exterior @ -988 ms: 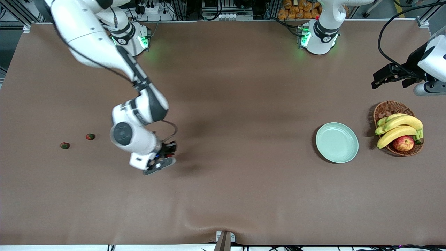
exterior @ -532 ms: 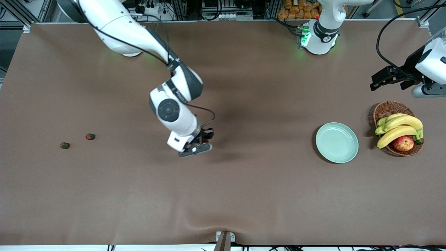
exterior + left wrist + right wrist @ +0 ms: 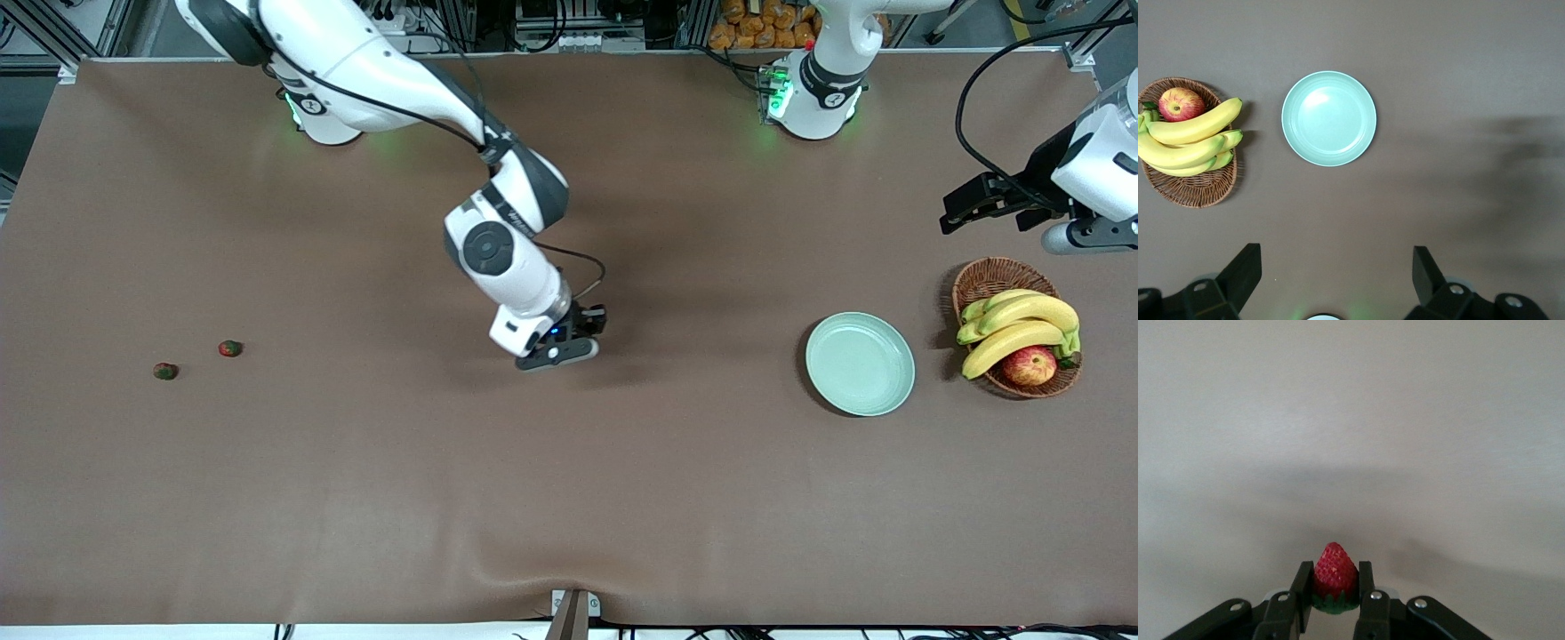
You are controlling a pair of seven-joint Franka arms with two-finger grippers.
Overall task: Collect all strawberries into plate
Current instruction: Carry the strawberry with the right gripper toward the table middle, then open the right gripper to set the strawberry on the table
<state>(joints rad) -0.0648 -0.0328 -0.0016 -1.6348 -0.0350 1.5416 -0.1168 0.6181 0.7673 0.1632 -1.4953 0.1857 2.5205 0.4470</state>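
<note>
My right gripper [image 3: 578,342] hangs over the middle of the brown table, shut on a red strawberry [image 3: 1335,577] with a green leafy top; the berry shows between the two fingers [image 3: 1366,583] in the right wrist view. Two more strawberries [image 3: 230,348] [image 3: 165,371] lie on the table toward the right arm's end. The pale mint-green plate [image 3: 860,363] [image 3: 1329,118] sits toward the left arm's end, with nothing on it. My left gripper [image 3: 965,203] [image 3: 1337,270] waits open in the air above the table beside the basket.
A wicker basket [image 3: 987,280] [image 3: 1195,190] with bananas [image 3: 1022,324] and an apple [image 3: 1029,364] stands beside the plate, at the left arm's end. A small metal bracket [image 3: 573,613] sits at the table's front edge.
The right arm has carried the strawberry away from the two berries on the table and toward the plate. The left gripper has shifted only slightly.
</note>
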